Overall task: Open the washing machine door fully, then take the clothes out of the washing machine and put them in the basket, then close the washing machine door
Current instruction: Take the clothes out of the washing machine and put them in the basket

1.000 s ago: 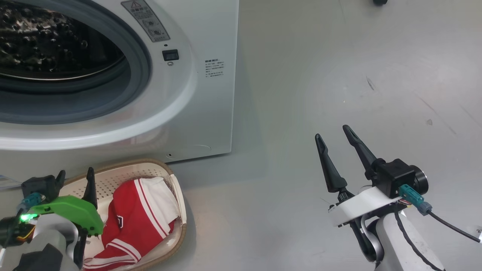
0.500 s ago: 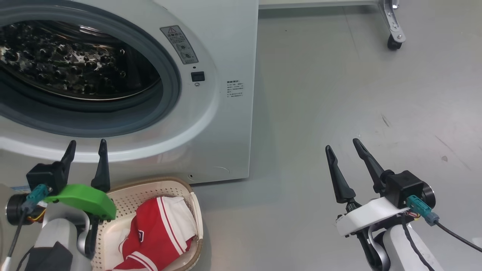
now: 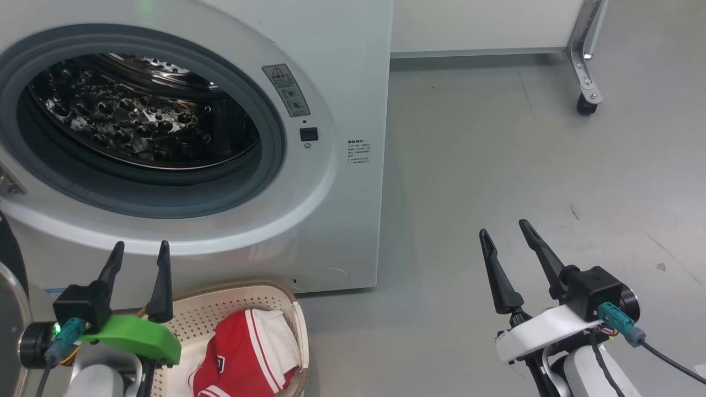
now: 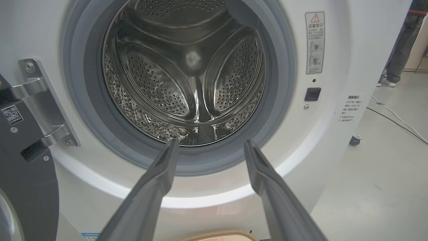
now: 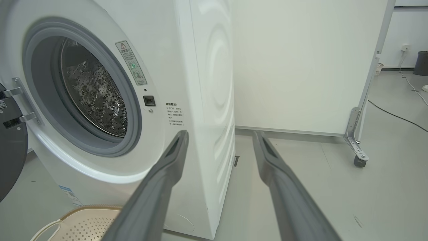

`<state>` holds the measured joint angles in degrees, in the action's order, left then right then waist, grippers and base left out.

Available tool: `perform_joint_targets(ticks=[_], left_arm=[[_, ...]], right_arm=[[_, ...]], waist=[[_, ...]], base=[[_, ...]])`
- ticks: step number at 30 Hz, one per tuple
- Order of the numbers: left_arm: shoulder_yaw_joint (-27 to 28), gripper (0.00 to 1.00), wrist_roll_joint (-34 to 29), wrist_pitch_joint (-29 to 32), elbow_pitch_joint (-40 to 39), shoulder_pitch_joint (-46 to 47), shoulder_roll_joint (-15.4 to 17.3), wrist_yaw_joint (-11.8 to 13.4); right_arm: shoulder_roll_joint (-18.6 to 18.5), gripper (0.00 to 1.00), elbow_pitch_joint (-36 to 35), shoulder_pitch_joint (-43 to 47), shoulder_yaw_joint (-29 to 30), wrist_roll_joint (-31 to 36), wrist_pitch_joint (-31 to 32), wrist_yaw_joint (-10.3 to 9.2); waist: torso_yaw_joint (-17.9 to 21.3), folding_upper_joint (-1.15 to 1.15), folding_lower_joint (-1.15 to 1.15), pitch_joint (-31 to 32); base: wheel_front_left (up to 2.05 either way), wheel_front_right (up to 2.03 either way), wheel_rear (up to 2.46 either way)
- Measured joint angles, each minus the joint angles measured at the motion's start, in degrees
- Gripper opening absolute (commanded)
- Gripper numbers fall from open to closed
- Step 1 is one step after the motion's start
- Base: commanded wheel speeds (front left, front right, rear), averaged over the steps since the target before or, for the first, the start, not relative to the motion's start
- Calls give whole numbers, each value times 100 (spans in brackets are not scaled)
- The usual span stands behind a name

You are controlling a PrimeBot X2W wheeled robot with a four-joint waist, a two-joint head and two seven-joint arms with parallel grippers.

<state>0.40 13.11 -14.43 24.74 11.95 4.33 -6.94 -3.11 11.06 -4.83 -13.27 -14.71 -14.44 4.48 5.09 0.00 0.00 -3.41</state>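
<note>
Left gripper (image 3: 141,246) is hanging with its fingers apart and nothing between them, tips showing against the lower front of the washing machine (image 3: 353,82), just above the far rim of the basket (image 3: 220,309). A second ago those tips were sitting lower, over the basket. Part of that is my head tilting up, since the whole scene is sliding down the head view. But the fingers are now standing clear of the rim, so I am reading it as my arm lifting away. Right gripper (image 3: 503,227) is idling over bare floor well to the right of the machine, likewise spread and empty.

The clothes (image 3: 242,358), red with white stripes, are lying in the basket near me. The drum (image 4: 194,83) is showing only bare steel as far as I can see into it. The washing machine door (image 4: 30,194) is standing swung out at the left. I am judging the unloading done and only the closing left.

Right of the opening a warning sticker (image 4: 314,43) is carrying a red triangle and a Chinese heading that seems to read 温馨提示. The printed block (image 3: 358,151) beside it is too small to read. A QR code (image 4: 12,114) is sitting on the door's inner face, and a blue label (image 5: 67,190) at the machine's lower left corner is illegible.
</note>
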Motion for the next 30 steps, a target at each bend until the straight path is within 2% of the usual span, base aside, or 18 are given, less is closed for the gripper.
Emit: perform_joint_targets(ticks=[11, 30], left_arm=[[100, 100, 0, 0, -463, -667, -93, 7], [94, 100, 46, 0, -860, -1005, -136, 9]], right_arm=[[9, 100, -77, 191, 20, 1, 0, 15], [26, 100, -144, 257, 36, 11, 0, 52]], waist=[[29, 0, 0, 130], [75, 0, 0, 111]], base=[[0, 0, 0], [0, 0, 0]])
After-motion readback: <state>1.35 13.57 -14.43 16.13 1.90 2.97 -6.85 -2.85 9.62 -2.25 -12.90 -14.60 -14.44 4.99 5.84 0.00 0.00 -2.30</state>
